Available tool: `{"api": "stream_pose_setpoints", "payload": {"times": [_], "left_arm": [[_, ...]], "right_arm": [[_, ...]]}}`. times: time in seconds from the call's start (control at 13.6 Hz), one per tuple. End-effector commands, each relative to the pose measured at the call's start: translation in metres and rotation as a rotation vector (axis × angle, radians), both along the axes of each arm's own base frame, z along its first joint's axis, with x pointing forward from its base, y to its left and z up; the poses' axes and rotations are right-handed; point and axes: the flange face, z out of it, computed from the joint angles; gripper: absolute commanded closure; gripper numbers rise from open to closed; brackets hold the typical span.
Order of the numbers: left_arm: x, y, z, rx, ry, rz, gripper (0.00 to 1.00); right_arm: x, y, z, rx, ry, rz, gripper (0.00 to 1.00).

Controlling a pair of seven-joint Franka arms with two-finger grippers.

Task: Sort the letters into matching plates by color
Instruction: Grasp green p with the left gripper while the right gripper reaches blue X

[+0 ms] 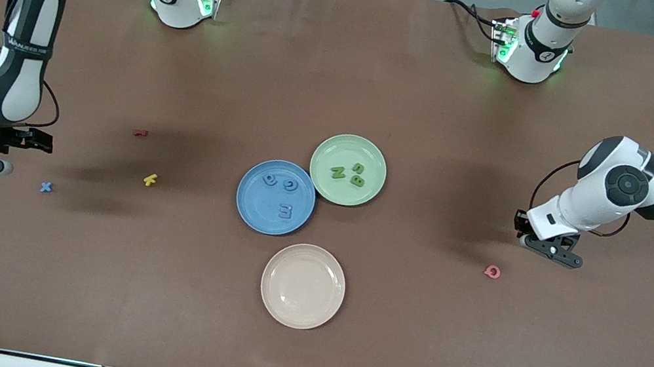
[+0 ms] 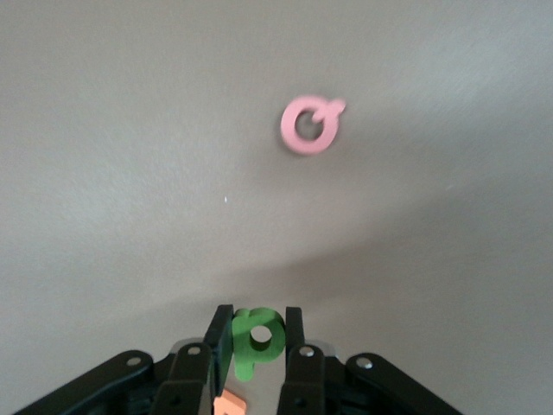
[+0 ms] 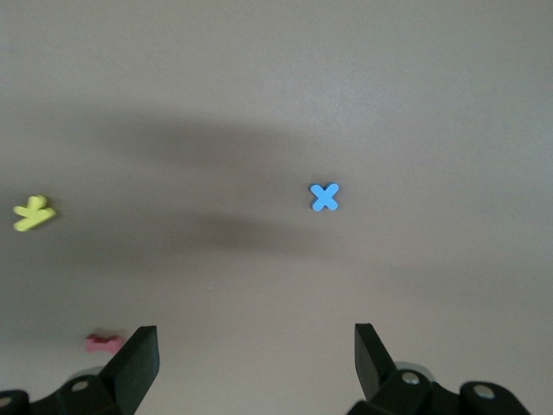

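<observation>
My left gripper (image 1: 557, 251) (image 2: 257, 322) is shut on a green letter (image 2: 259, 341) shaped like a P, low over the table near the left arm's end. That letter is hidden in the front view. The pale green plate (image 1: 333, 148) holds three green letters (image 1: 356, 174). Touching it is the blue plate (image 1: 253, 206), which holds three blue letters (image 1: 285, 210). A blue X letter (image 1: 46, 186) (image 3: 324, 197) lies on the table toward the right arm's end. My right gripper (image 1: 29, 156) (image 3: 255, 341) hangs open and empty over the table beside that X.
A cream plate (image 1: 302, 286) sits nearer the front camera than the blue plate. A pink Q (image 1: 491, 271) (image 2: 311, 126) lies near my left gripper, and an orange piece (image 2: 229, 404) shows under its fingers. A yellow letter (image 1: 150, 180) (image 3: 34, 213) and a red letter (image 1: 140, 132) lie near the X.
</observation>
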Motion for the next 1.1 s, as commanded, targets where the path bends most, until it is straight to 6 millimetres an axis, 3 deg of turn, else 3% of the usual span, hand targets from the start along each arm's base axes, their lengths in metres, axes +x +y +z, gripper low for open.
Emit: {"api": "stream_pose_setpoints", "payload": {"times": [0.0,0.44,0.66,1.03], "left_arm": [[0.017,-0.018,0.024,-0.024,0.024,0.03,0.98],[0.031,-0.067,0.045,-0.072,0.062,0.066,0.99],[0.031,-0.101,0.046,-0.081,0.07,0.103,0.99],[0.029,-0.12,0.045,-0.087,0.075,0.153,0.99]], "right_arm": [[0.001,-0.025,-0.039,0.075,-0.038,0.047,0.0],[0.007,-0.041,-0.104,0.069,-0.044,0.056,0.02],[0.014,-0.046,-0.115,0.079,-0.069,0.066,0.02],[0.035,-0.053,-0.124,0.06,-0.084,0.088,0.02]]}}
